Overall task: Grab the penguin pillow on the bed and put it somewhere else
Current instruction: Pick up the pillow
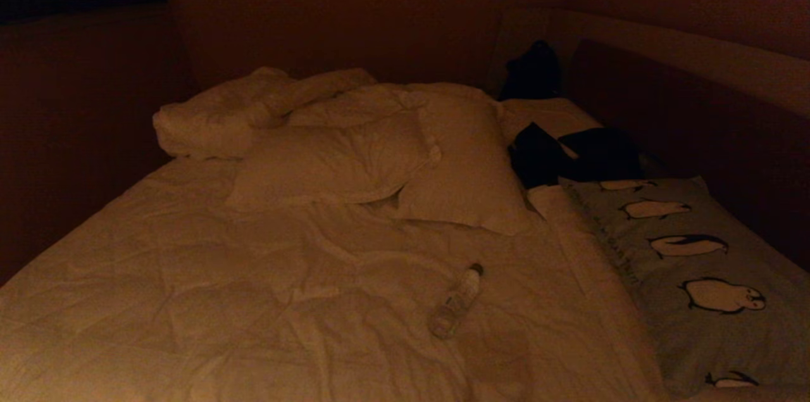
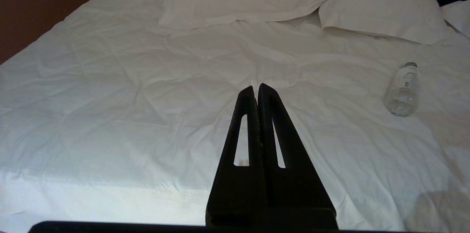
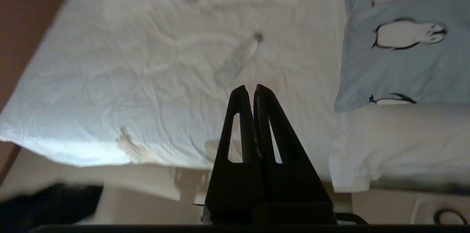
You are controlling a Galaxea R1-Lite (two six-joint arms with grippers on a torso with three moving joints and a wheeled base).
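The penguin pillow (image 1: 702, 282), light grey-blue with a row of black-and-white penguins, lies lengthwise along the bed's right side; the right wrist view also shows the penguin pillow (image 3: 404, 53). The bed (image 1: 266, 301) carries a rumpled cream-white duvet. My right gripper (image 3: 249, 88) is shut and empty, off the bed's near edge, to the left of the pillow's near end. My left gripper (image 2: 256, 87) is shut and empty, held over the near part of the duvet. Neither arm shows in the head view.
A clear plastic bottle (image 1: 457, 301) lies on the duvet mid-bed. Plain white pillows (image 1: 354, 155) are heaped at the far end. Dark clothing (image 1: 573, 155) lies beyond the penguin pillow. A low padded headboard (image 1: 696, 60) runs along the right.
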